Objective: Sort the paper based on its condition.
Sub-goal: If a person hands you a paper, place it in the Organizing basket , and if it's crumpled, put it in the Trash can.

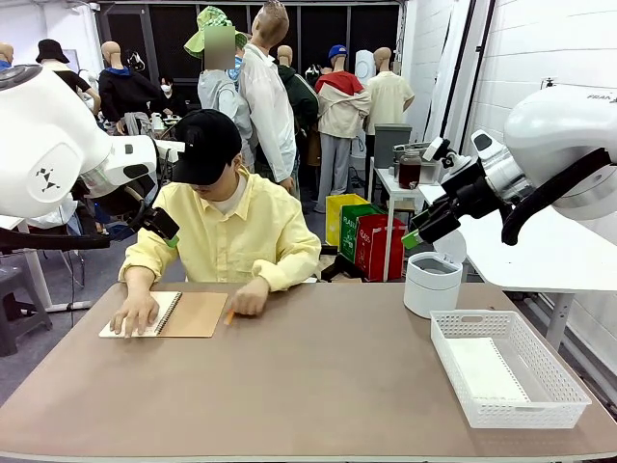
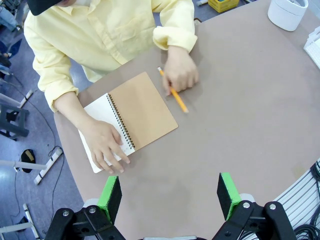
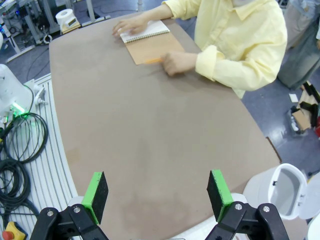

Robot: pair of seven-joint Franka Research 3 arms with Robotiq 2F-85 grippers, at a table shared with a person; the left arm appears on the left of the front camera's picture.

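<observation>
My right pincer hangs wide and empty high over the right end of the table; my left pincer is just as wide and empty, high over the left end. No loose paper lies out for me yet: the white page is bound in the spiral notebook at the far left edge, pinned under the person's hand, the other hand on a pencil. Reaching now, I judge, risks striking those hands. The white bin and basket wait at the right end; misjudging a sheet's condition would send it wrong.
</observation>
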